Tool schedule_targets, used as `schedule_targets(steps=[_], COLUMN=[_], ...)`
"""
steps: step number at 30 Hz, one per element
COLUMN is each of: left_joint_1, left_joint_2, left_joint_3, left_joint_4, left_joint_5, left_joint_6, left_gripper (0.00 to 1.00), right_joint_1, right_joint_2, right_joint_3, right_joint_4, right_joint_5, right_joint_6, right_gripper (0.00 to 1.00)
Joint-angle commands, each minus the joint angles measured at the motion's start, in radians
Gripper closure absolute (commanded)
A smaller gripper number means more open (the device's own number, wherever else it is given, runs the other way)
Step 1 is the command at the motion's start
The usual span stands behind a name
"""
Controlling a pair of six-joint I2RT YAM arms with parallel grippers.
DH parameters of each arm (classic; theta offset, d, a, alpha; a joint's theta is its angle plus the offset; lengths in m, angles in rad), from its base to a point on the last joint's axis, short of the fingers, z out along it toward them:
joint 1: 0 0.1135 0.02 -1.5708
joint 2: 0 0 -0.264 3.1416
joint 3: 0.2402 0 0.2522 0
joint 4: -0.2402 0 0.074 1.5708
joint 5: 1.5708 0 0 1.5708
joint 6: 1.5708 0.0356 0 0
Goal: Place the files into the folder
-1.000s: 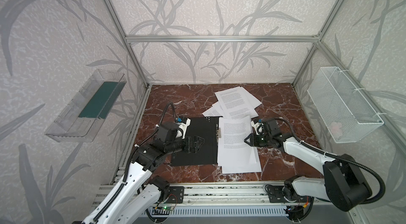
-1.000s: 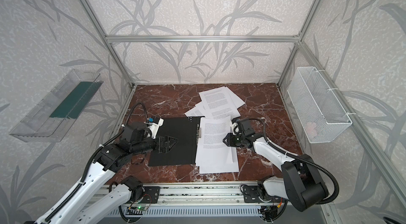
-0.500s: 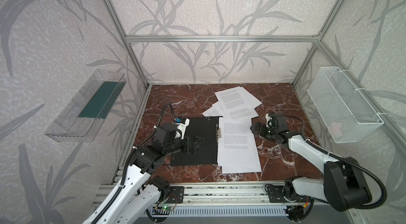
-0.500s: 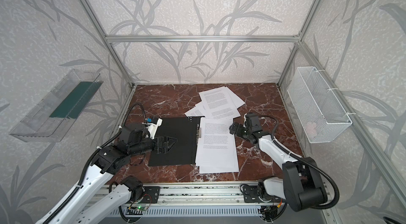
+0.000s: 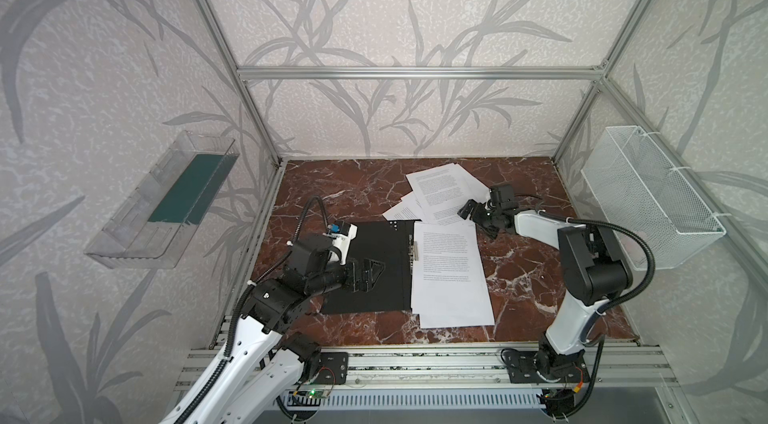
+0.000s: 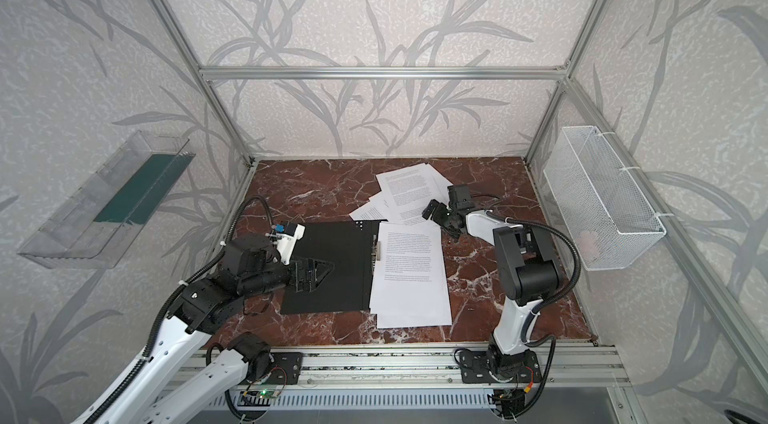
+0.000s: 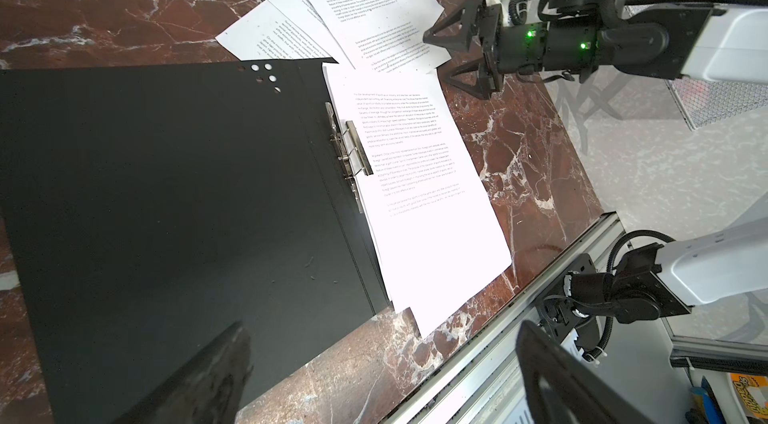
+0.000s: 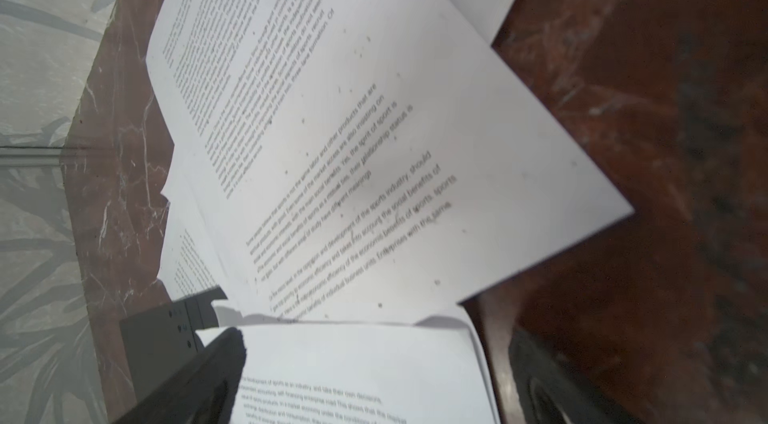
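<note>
Overhead, taking the red marble table (image 5: 332, 185) as a clock dial: at about eight o'clock the left gripper (image 5: 370, 274) hangs over the open folder (image 5: 386, 297), jaws spread and empty. It does not press on the cover.

The folder lies flat with its matte black inside facing up, a few small round holes at one far corner, and a metal spine clip (image 5: 412, 251) along its right edge. From the clip towards five o'clock a squared stack of files (image 5: 451, 276) covers the folder's right half, white pages with dense black print.

At about one o'clock more loose sheets (image 5: 444, 189) lie fanned and overlapping, partly tucked behind the folder. Just beside their near right corner, at two o'clock, the right gripper (image 5: 478, 220) is released wide and holds nothing.

The sheets are probably very light, floppy and slippery on one another. Flat on stone they give little to pinch, so that near corner looks like the best hold.
</note>
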Motion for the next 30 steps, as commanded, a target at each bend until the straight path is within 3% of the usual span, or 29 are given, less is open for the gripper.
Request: schedule_targets(steps=[1, 9, 23, 26, 30], left_joint_1=[0.005, 0.007, 0.011, 0.012, 0.010], left_joint_2=[-0.021, -0.025, -0.025, -0.026, -0.025], left_joint_3=[-0.011, -0.012, -0.011, -0.011, -0.012], left_joint_4=[0.004, 0.005, 0.005, 0.005, 0.005], left_joint_5=[0.006, 0.013, 0.006, 0.006, 0.003], left_joint_6=[0.011, 0.014, 0.014, 0.015, 0.012], left_gripper=[0.01, 0.01, 0.01, 0.01, 0.01], right_joint_1=[-0.005, -0.008, 0.074, 0.098, 0.103], right_joint_2=[0.064, 0.244, 0.550, 0.601, 0.585], right_joint_3=[0.074, 0.317, 0.748, 0.868, 0.957], right_joint_4=[-0.056, -0.089, 0.108, 0.089, -0.073], right_joint_5=[0.013, -0.033, -0.196, -0.224, -0.203], right_joint_6=[0.025, 0.057, 0.257, 0.223, 0.144], right_gripper=[0.01, 0.01, 0.01, 0.01, 0.01])
